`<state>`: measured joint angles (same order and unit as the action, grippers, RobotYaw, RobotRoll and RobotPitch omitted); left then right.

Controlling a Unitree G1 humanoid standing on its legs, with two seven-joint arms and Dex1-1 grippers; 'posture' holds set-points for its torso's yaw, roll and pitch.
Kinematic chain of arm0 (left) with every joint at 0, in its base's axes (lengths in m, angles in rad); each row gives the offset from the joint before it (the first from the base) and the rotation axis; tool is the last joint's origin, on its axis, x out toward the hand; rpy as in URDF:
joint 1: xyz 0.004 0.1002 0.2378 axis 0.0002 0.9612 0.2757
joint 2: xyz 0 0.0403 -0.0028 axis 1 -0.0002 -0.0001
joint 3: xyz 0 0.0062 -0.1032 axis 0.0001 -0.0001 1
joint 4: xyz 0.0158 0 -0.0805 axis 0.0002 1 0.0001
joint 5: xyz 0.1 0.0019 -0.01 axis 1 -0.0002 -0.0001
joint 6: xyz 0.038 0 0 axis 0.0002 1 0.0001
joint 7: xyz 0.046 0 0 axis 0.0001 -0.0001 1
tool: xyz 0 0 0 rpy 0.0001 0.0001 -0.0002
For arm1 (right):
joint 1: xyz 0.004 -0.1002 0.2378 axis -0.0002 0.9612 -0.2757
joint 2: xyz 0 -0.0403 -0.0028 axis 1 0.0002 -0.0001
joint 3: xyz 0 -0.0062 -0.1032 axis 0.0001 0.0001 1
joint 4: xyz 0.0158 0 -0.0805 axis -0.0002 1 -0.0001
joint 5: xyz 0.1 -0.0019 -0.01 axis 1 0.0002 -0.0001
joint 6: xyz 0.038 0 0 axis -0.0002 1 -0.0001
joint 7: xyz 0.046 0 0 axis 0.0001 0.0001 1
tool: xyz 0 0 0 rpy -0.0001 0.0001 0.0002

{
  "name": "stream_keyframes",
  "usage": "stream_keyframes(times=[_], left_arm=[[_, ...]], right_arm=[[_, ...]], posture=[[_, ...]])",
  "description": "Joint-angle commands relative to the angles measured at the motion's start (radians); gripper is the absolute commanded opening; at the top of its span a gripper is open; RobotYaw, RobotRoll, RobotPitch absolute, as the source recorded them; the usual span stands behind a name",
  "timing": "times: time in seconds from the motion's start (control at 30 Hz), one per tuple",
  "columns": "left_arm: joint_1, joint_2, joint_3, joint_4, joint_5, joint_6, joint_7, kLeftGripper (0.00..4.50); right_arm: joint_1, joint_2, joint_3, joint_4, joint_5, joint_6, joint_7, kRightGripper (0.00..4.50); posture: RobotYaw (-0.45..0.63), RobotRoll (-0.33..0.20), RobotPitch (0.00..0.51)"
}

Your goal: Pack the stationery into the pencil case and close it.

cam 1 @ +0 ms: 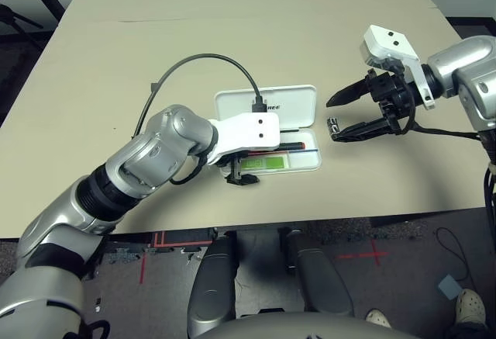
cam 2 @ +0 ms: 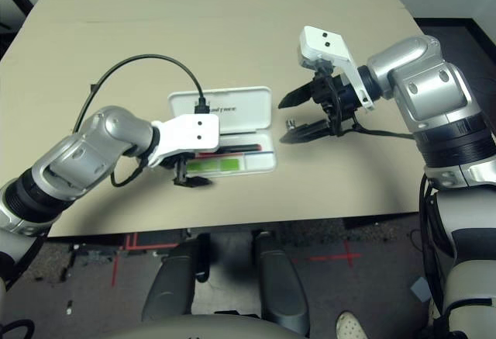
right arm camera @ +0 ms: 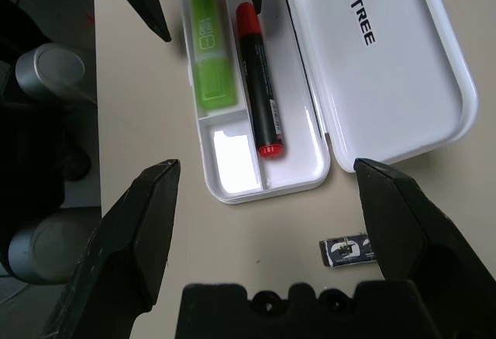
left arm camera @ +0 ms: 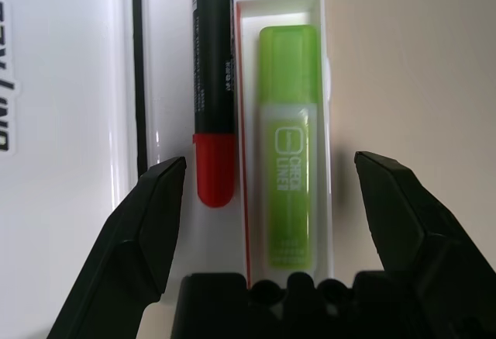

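Between the spread fingers of the left gripper (left arm camera: pixel 267 191) lie the marker (right arm camera: pixel 260 83) and green bar (left arm camera: pixel 288 145) — both inside the open pencil case (right arm camera: pixel 387 67); the right gripper (cam 1: pixel 335 114) hangs released, the tiny black-and-silver piece (right arm camera: pixel 346 250) just beneath it.

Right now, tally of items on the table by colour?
Red: 1, marker, in the case
Green: 1, flat bar, in the case
Black-and-silver: 1, small piece, on the table outside the case
White: 1, pencil case, lid open
Total: 4
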<state>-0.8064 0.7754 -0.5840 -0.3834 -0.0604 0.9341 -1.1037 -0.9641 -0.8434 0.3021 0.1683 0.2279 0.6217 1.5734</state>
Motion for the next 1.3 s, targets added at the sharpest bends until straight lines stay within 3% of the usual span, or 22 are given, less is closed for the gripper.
stream_keyframes(times=[0.03, 0.23, 0.43, 0.6, 0.8, 0.87, 0.93, 1.13, 1.3], left_arm=[[0.031, 0.067, 0.063, -0.041, -0.024, -0.034, -0.027, 4.47], [0.082, 0.187, 0.169, -0.082, -0.064, -0.038, -0.052, 4.47], [0.131, 0.334, 0.29, -0.127, -0.119, -0.074, -0.116, 4.47], [0.145, 0.361, 0.371, -0.149, -0.176, -0.087, -0.135, 4.47], [0.157, 0.332, 0.455, -0.171, -0.265, -0.11, -0.13, 4.47], [0.164, 0.332, 0.461, -0.175, -0.275, -0.118, -0.124, 4.47], [0.182, 0.333, 0.465, -0.179, -0.278, -0.133, -0.117, 4.47], [0.204, 0.327, 0.465, -0.184, -0.287, -0.159, -0.103, 4.47], [0.209, 0.333, 0.467, -0.176, -0.291, -0.184, -0.103, 4.47]], right_arm=[[-0.001, -0.002, -0.02, -0.001, 0.013, 0.011, -0.004, 4.5], [0.011, -0.013, -0.057, -0.033, 0.03, 0.071, -0.06, 4.5], [0.055, -0.032, -0.119, -0.117, 0.035, 0.235, -0.212, 4.5], [0.121, -0.049, -0.156, -0.215, 0.011, 0.326, -0.369, 4.5], [0.157, -0.038, -0.193, -0.31, 0.028, 0.546, -0.545, 4.5], [0.156, -0.008, -0.208, -0.343, 0.037, 0.643, -0.611, 4.5], [0.142, 0.1, -0.249, -0.375, 0.021, 0.807, -0.73, 4.5], [0.181, 0.331, -0.346, -0.429, -0.053, 0.966, -1.004, 4.5], [0.235, 0.392, -0.336, -0.491, -0.051, 0.993, -1.112, 4.5]], posture=[[0.02, 0.0, 0.234], [0.02, 0.0, 0.233], [0.03, 0.0, 0.231], [0.03, 0.0, 0.228], [0.02, 0.0, 0.222], [0.02, 0.0, 0.227], [0.02, 0.0, 0.228], [0.02, 0.0, 0.238], [0.02, 0.0, 0.238]])
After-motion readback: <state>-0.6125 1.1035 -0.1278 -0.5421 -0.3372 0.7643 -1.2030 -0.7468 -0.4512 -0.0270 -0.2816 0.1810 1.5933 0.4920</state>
